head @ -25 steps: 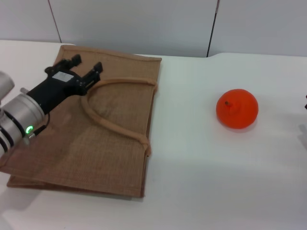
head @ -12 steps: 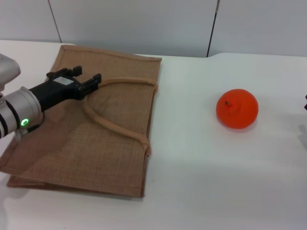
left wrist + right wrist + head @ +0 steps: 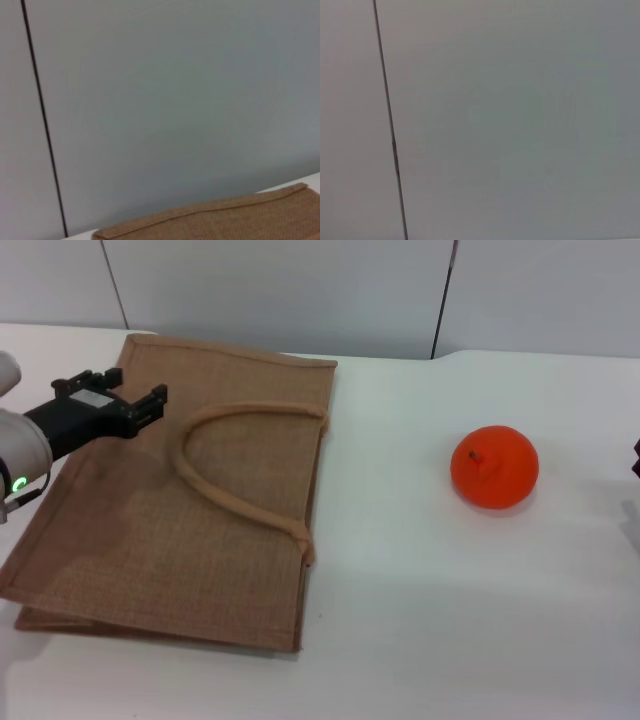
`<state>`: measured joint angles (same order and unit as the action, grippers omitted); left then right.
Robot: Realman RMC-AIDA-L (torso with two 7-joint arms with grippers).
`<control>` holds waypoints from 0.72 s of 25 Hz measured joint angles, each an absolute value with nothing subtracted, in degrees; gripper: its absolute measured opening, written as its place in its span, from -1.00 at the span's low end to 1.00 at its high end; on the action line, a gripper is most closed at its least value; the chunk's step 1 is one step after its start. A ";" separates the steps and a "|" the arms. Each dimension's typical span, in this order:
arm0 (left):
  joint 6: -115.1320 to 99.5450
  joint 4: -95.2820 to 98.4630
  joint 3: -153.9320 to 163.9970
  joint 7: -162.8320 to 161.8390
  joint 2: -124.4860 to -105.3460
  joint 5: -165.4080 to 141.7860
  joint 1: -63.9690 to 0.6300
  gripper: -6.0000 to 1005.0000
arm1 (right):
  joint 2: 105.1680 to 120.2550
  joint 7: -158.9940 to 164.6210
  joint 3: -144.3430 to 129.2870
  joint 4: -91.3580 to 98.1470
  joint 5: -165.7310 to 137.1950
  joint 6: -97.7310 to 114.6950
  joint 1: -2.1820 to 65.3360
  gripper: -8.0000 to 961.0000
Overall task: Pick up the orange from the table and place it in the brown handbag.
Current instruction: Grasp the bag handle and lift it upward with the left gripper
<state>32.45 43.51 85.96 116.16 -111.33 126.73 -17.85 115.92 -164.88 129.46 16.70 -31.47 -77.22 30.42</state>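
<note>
The orange (image 3: 494, 467) sits on the white table (image 3: 450, 620), right of centre, with nothing touching it. The brown handbag (image 3: 200, 530) lies flat on the left of the table, its loop handle (image 3: 235, 495) resting on top. Its edge also shows in the left wrist view (image 3: 225, 220). My left gripper (image 3: 118, 397) is open and empty, hovering over the bag's far left corner, well away from the orange. Only a dark sliver of my right gripper (image 3: 637, 455) shows at the right edge of the head view, right of the orange.
A grey panelled wall (image 3: 300, 290) runs along the table's far edge. The right wrist view shows only this wall (image 3: 520, 125).
My left gripper has drawn back to the left, off the bag's handle and toward the bag's far left corner. The orange and the bag have not moved.
</note>
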 joint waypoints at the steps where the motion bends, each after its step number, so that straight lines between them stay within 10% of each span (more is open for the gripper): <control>1: 32.42 44.22 85.96 113.74 -111.17 124.64 -17.90 0.35 | 115.93 -164.88 129.46 16.70 -31.47 -77.22 30.43 0.84; 18: 38.53 50.15 76.36 85.65 -112.35 86.97 -21.99 0.35 | 115.93 -164.88 129.37 16.70 -31.46 -77.23 31.09 0.84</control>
<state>38.53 50.15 76.36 85.65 -112.35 86.97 -21.99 115.93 -164.88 129.37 16.70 -31.46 -77.23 31.09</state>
